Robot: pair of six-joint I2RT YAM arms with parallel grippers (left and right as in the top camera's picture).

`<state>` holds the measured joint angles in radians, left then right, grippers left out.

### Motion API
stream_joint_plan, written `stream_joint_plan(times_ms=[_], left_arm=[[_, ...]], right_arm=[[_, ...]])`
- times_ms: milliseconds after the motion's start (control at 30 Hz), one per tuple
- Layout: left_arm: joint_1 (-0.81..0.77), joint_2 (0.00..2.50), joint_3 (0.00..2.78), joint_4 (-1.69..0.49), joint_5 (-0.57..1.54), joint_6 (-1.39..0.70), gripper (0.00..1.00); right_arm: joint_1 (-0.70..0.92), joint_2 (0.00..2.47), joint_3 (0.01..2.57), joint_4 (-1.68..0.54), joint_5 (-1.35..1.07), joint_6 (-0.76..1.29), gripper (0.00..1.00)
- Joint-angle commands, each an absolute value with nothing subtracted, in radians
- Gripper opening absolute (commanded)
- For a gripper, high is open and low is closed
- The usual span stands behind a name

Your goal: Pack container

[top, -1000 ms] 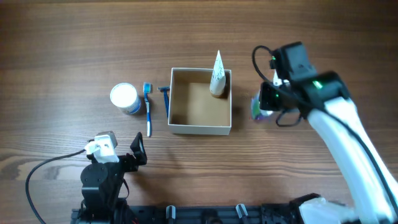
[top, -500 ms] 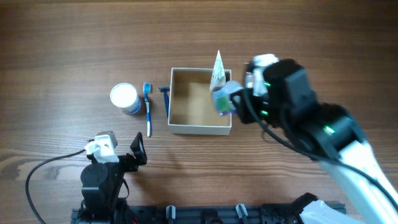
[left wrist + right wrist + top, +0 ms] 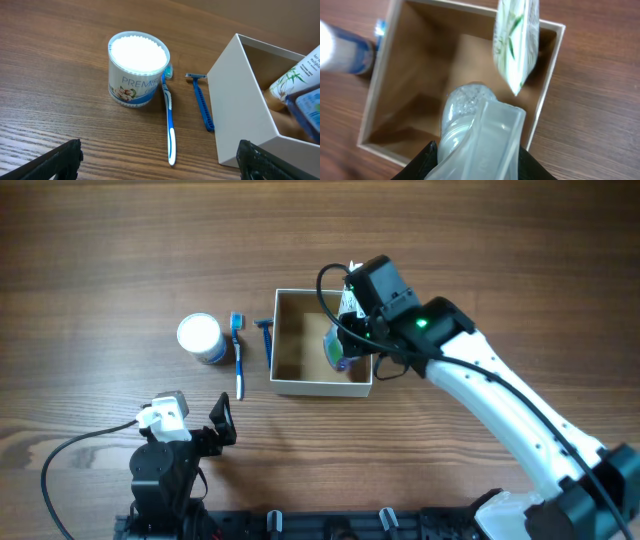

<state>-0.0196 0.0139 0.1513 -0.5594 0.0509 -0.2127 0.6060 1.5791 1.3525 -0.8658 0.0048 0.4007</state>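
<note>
Container (image 3: 240, 110) holds a tube (image 3: 516, 45), not yet the bottle.

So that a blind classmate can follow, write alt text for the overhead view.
The right gripper holds a small clear bottle over an open square box with a standing tube in it. Left of the box lie a razor, a toothbrush and a white-lidded jar; the left gripper sits at the bottom left.

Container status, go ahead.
Left gripper jaws open, parked. Right gripper jaws shut on translucent item, over container. Tube inside; nothing else blocking.
</note>
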Motion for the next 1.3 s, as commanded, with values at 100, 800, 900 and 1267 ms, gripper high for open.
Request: stream_joint_plan(times_ms=[100,800,900,1267], left_arm=[[-0.024,0.007,0.15,-0.556,0.052,-0.218,1.0],[-0.024,0.007,0.15,-0.556,0.052,-0.218,1.0],[-0.024,0.007,0.15,-0.556,0.052,-0.218,1.0],[-0.024,0.007,0.15,-0.556,0.052,-0.218,1.0]], right_arm=[[0.609,1.597,1.353,-0.871,0.084,0.456,0.18],[0.607,1.476,1.336,-0.876,0.088,0.445,0.75],[0.572,1.332,1.337,-0.918,0.122,0.445,0.86],[0.144,1.005,1.337,-1.036,0.158,0.474,0.99]])
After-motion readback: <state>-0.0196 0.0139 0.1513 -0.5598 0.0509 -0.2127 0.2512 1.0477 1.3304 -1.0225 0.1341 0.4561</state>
